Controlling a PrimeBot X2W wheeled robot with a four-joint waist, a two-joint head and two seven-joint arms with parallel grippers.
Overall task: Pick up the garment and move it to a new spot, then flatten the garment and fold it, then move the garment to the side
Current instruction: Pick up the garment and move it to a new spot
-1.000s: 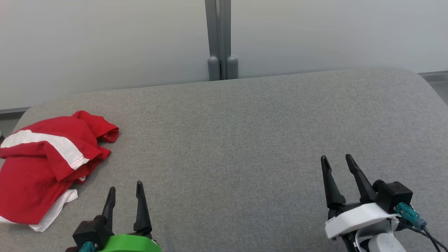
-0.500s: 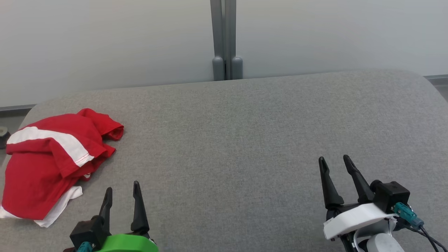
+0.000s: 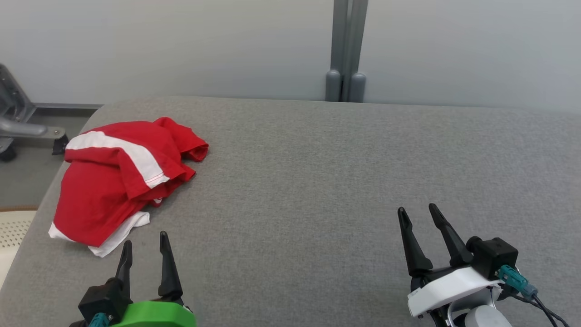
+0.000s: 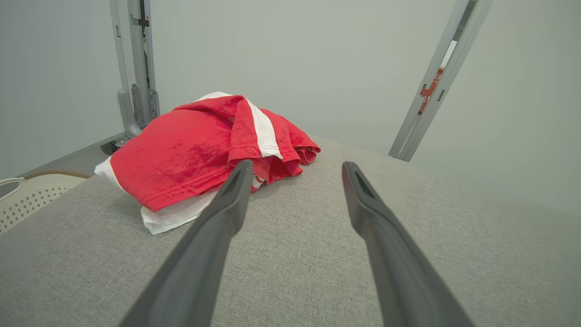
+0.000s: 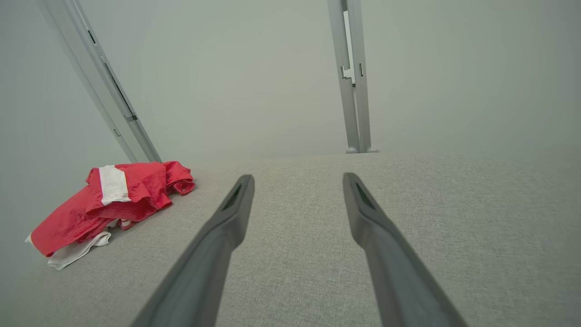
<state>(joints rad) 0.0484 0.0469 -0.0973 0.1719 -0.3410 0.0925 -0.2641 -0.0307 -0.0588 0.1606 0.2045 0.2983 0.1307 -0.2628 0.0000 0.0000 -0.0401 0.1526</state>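
Currently I have both grippers spread wide and empty, the left gripper [image 3: 145, 238] low over the gray fabric-covered table [image 3: 317, 181], just short of the crumpled red-and-white garment [image 3: 120, 181] lying near its left edge, and the right gripper [image 3: 416, 208] well apart from it.

The bench [image 3: 317, 181] is wide and has a soft grey cloth top with round corners. A red shirt [image 3: 100, 204] with a white stripe lies on it in a messy heap. The shirt sits near the far left corner, right along the left edge. Some white cloth sticks out from under the red part on the near side.
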